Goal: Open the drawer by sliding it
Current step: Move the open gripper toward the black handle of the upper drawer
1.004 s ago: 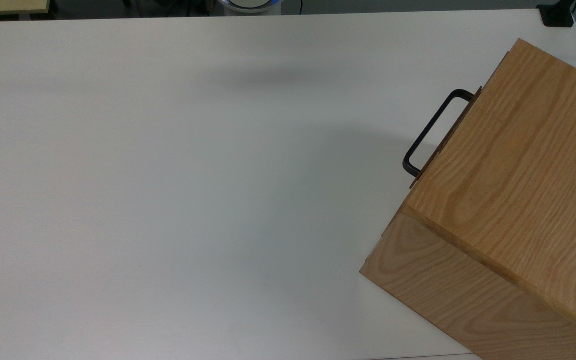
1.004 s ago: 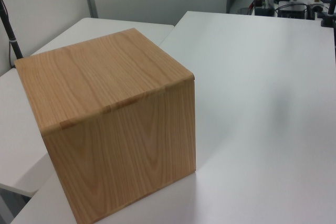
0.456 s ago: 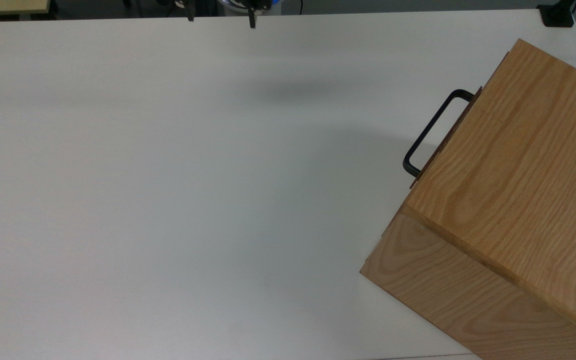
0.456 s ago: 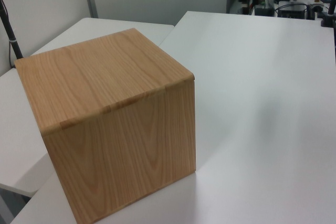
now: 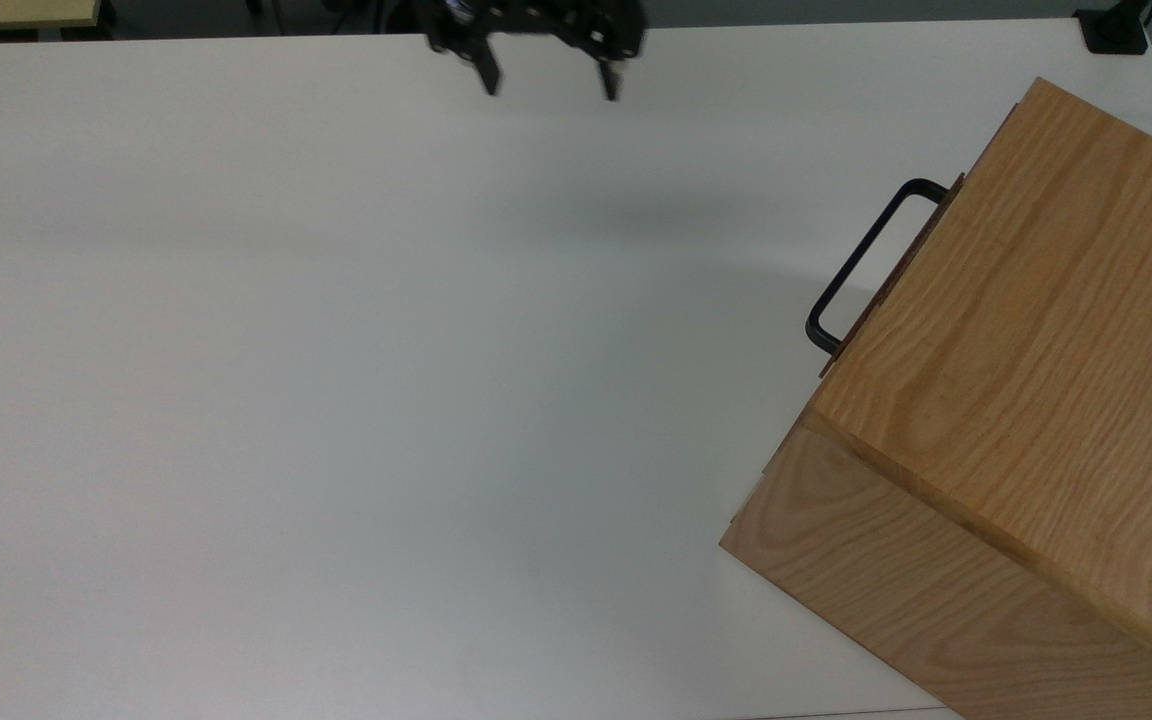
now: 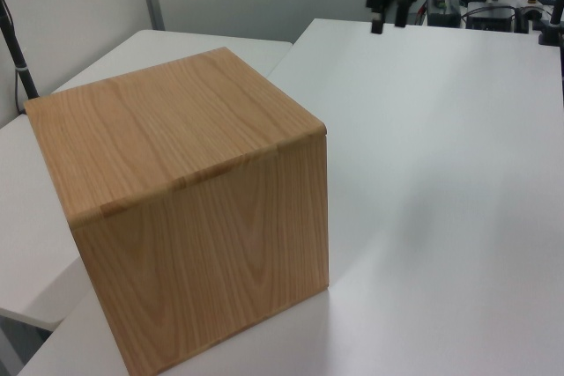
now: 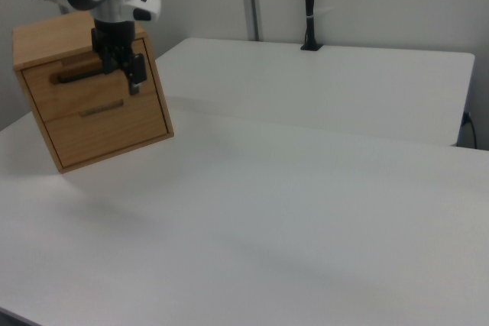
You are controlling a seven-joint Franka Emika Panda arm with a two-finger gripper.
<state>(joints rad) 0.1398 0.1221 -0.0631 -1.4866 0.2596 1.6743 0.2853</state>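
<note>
The oak cabinet (image 5: 1026, 370) stands at the top view's right, turned at an angle. The drawer (image 7: 65, 95) is its upper front panel and sits flush, shut. Its black bar handle (image 5: 858, 262) juts out toward the table's middle, and the same handle (image 7: 72, 77) runs across the panel in the right view. My gripper (image 5: 550, 85) hangs open over the table's far edge, well apart from the handle, with nothing between its fingers. In the left view the gripper (image 6: 389, 22) is beyond the cabinet (image 6: 194, 191). In the right view the gripper (image 7: 126, 72) overlaps the cabinet front.
The white table (image 5: 336, 350) spreads wide between gripper and cabinet. A black clamp (image 5: 1116, 30) sits at its far right corner in the top view. A black post (image 7: 309, 5) stands on the neighbouring table. A lower front panel (image 7: 107, 131) sits under the drawer.
The gripper has come in from the top view's upper edge, moving down and to the right toward the cabinet. The drawer and cabinet have not moved.
</note>
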